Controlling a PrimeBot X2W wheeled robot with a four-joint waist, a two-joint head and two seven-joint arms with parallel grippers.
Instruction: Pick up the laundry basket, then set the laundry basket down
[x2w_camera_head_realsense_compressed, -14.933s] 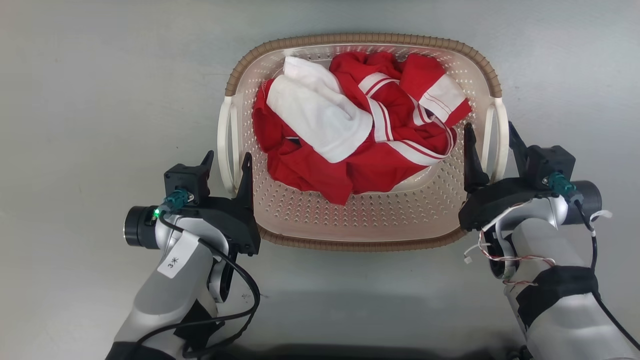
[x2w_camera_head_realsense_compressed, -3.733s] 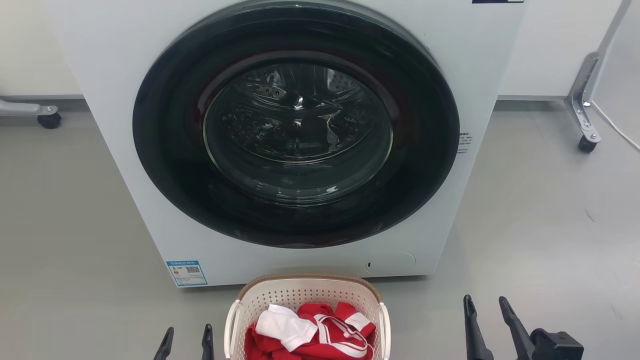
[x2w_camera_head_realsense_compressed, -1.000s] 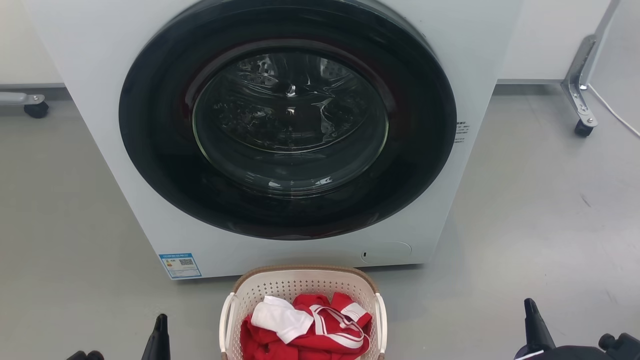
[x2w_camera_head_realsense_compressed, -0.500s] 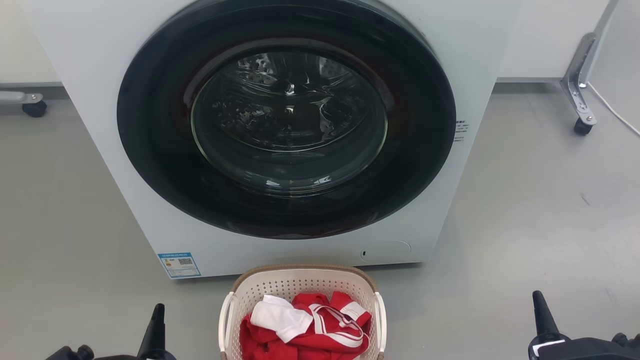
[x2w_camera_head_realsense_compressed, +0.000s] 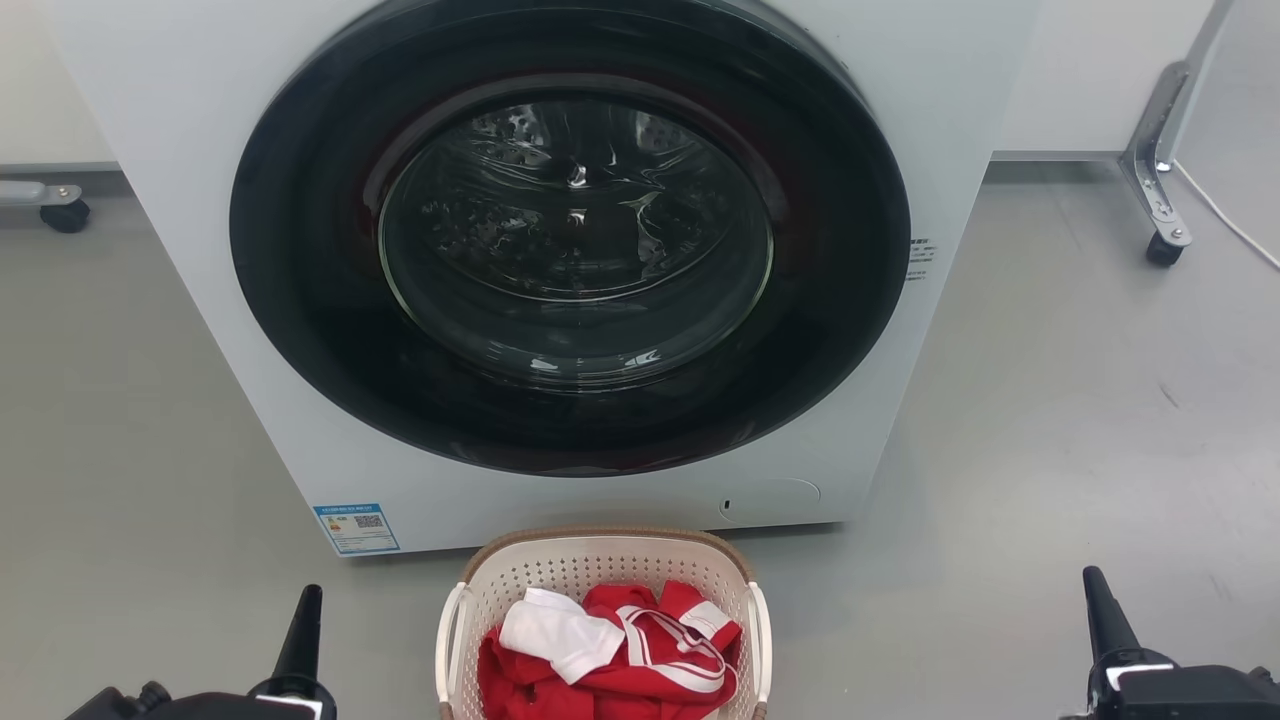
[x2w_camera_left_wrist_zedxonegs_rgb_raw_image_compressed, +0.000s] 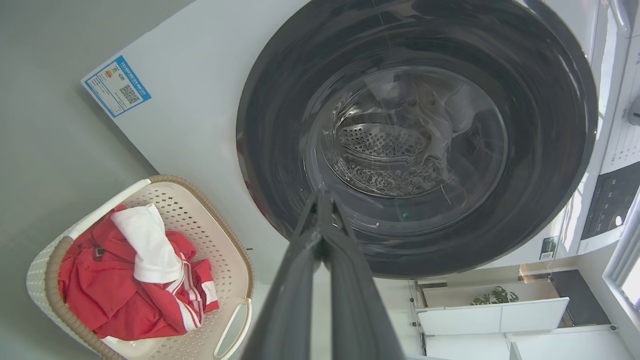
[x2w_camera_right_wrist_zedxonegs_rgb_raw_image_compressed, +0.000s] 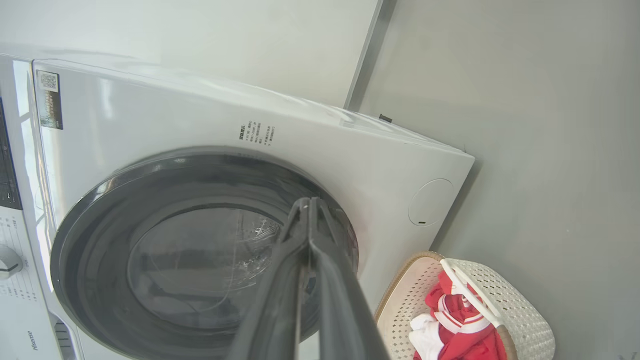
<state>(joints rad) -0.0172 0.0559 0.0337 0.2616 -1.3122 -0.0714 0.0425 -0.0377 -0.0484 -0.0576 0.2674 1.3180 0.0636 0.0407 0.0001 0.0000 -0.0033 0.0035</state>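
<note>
The laundry basket (x2w_camera_head_realsense_compressed: 600, 570) stands on the grey floor right in front of the washing machine, cream-white and perforated, with a brown rim and red and white clothes inside. It also lies at the lower left of the left wrist view as the laundry basket (x2w_camera_left_wrist_zedxonegs_rgb_raw_image_compressed: 220, 240) and at the lower right of the right wrist view as the laundry basket (x2w_camera_right_wrist_zedxonegs_rgb_raw_image_compressed: 525, 310). My left gripper (x2w_camera_head_realsense_compressed: 303, 610) is well to the basket's left and my right gripper (x2w_camera_head_realsense_compressed: 1097, 592) far to its right, both clear of it. In each wrist view the left gripper (x2w_camera_left_wrist_zedxonegs_rgb_raw_image_compressed: 324, 200) and the right gripper (x2w_camera_right_wrist_zedxonegs_rgb_raw_image_compressed: 309, 206) show fingers pressed together, holding nothing.
The white washing machine (x2w_camera_head_realsense_compressed: 180, 150) with its round dark glass door (x2w_camera_head_realsense_compressed: 575, 240) shut rises close behind the basket. A metal leg on a caster (x2w_camera_head_realsense_compressed: 1160, 245) stands at the right, another caster (x2w_camera_head_realsense_compressed: 65, 215) at the far left. Bare grey floor (x2w_camera_head_realsense_compressed: 1050, 420) flanks the basket.
Both grippers have moved outward from the basket over the last second, the right one rising a little. The basket stays put on the floor.
</note>
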